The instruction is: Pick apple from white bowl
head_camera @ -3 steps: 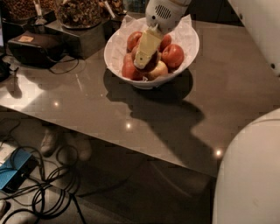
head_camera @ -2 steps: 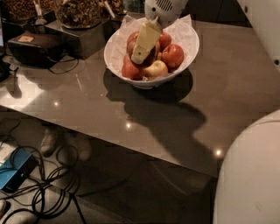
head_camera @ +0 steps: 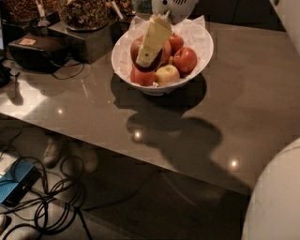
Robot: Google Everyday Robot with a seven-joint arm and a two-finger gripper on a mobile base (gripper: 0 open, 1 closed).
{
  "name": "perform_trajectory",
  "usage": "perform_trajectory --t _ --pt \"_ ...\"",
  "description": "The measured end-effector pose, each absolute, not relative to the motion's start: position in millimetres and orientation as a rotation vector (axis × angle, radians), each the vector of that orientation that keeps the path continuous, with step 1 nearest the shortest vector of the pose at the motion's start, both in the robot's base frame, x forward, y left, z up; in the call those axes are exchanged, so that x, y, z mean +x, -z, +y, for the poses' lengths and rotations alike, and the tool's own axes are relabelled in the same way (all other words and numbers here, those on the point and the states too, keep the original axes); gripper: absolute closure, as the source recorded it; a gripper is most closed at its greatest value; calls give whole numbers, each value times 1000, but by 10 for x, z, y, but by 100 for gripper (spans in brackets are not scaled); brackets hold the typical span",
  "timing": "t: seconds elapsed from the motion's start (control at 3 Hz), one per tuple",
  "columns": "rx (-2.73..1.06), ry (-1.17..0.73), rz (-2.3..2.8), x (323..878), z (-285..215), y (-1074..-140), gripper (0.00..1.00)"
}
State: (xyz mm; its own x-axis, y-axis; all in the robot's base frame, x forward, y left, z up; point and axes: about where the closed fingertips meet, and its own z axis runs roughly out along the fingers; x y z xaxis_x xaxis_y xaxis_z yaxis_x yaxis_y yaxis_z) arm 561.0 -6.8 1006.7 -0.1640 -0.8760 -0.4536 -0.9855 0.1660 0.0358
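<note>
The white bowl (head_camera: 199, 65), lined with crinkled white paper, stands at the back middle of the grey table (head_camera: 243, 117). It holds several apples: a red one (head_camera: 186, 58) on the right, a yellow-green one (head_camera: 166, 74) in front, a red one (head_camera: 142, 78) at the front left. My gripper (head_camera: 150, 49) reaches down into the bowl from above. Its pale yellow finger (head_camera: 152, 40) lies across a dark red apple (head_camera: 162, 52) at the bowl's left, and it is shut on that apple. The other finger is hidden behind the apple.
Dark glass jars of nuts (head_camera: 84, 11) stand on a dark box behind and left of the bowl. A black case (head_camera: 35, 47) with a cable lies at the table's left. Cables (head_camera: 51, 201) and a blue device (head_camera: 14, 185) lie on the floor. My white body (head_camera: 276, 201) fills the lower right.
The gripper has risen a little in the bowl, and its finger now stands higher over the apples. The other apples have not moved.
</note>
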Motion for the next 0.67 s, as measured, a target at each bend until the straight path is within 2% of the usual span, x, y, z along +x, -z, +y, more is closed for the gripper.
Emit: perform_trajectory --t 0.33,0.67 --pt "-1795 -466 2049 5427 -57 -10155 100" --pt "-1775 -459 2033 5480 -11 -10177 100"
